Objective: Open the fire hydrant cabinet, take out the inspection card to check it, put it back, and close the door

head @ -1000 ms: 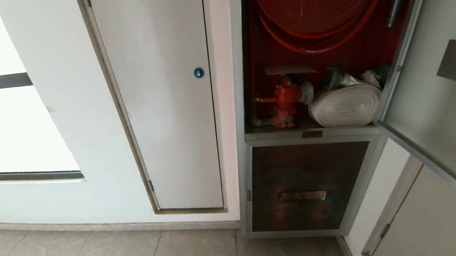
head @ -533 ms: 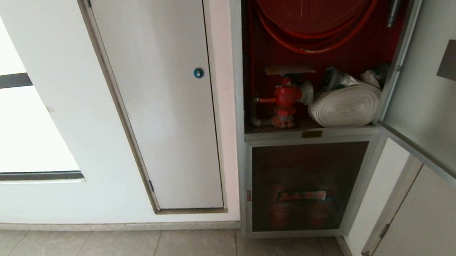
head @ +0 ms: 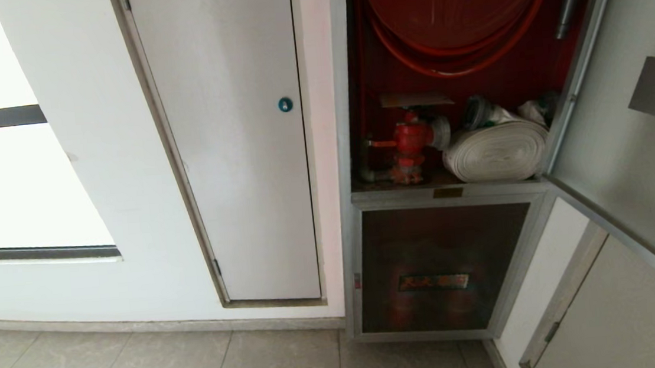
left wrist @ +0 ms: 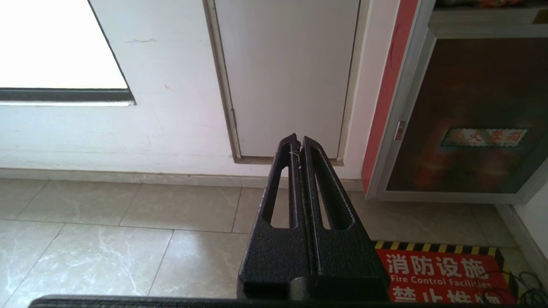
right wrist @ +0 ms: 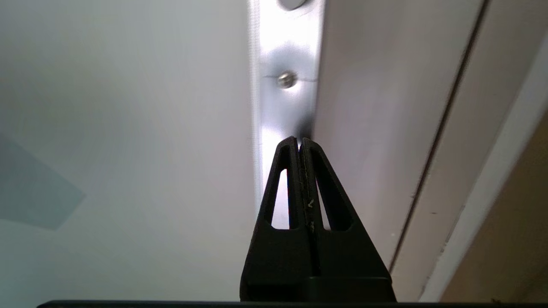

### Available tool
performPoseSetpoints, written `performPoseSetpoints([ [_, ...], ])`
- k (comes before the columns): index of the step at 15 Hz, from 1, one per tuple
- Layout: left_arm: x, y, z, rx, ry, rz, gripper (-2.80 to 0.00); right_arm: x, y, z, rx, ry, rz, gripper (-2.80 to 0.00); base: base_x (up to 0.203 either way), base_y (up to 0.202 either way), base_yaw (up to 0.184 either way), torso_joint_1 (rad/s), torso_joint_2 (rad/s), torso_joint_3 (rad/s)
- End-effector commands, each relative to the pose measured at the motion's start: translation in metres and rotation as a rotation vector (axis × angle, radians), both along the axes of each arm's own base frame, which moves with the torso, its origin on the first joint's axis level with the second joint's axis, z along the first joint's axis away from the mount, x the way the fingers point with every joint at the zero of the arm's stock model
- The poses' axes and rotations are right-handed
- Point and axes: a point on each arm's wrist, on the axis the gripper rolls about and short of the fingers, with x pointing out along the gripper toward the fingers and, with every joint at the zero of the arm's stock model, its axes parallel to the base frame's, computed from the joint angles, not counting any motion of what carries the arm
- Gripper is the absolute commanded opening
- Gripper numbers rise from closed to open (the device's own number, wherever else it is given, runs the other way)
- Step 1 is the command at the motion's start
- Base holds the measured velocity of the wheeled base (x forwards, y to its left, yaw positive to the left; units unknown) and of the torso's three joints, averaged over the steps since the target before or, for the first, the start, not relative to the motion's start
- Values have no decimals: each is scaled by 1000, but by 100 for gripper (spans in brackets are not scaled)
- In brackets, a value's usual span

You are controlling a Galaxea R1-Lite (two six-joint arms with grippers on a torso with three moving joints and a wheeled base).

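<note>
White wall and grey floor tiles point(head: 171, 363) frame the fire hydrant cabinet point(head: 349, 87), its door point(head: 626, 140) swung wide to the right, where the right gripper point(right wrist: 299, 140), jaws pressed together, noses against the door's silver frame edge, while the left gripper point(left wrist: 298, 139), likewise closed, hangs low over open floor.

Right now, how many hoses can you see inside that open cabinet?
2: a red hose coiled around the reel at the top, and a white rolled hose lying on the cabinet floor beside the red valve. Others may be hidden.
</note>
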Motion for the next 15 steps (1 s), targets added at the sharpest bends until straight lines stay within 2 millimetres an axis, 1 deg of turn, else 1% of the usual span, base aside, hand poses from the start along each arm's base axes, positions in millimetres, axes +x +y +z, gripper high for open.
performPoseSetpoints([
  [1,0,0,0,0,1,0,-280,-9,6,6,-19,-25,-8,-280,0,0,0,0,0,0],
  [3,0,0,0,0,1,0,-280,-20,13,5,-24,-21,-19,-280,0,0,0,0,0,0],
  [5,0,0,0,0,1,0,-280,-22,14,2,-13,-23,-54,-280,0,0,0,0,0,0],
  [7,0,0,0,-1,1,0,-280,-17,10,2,-15,-37,-70,-280,0,0,0,0,0,0],
  [11,0,0,0,-1,1,0,-280,-1,-5,5,-27,-49,-88,-280,0,0,0,0,0,0],
  [15,0,0,0,-1,1,0,-280,8,-13,1,-16,-34,-88,-280,0,0,0,0,0,0],
])
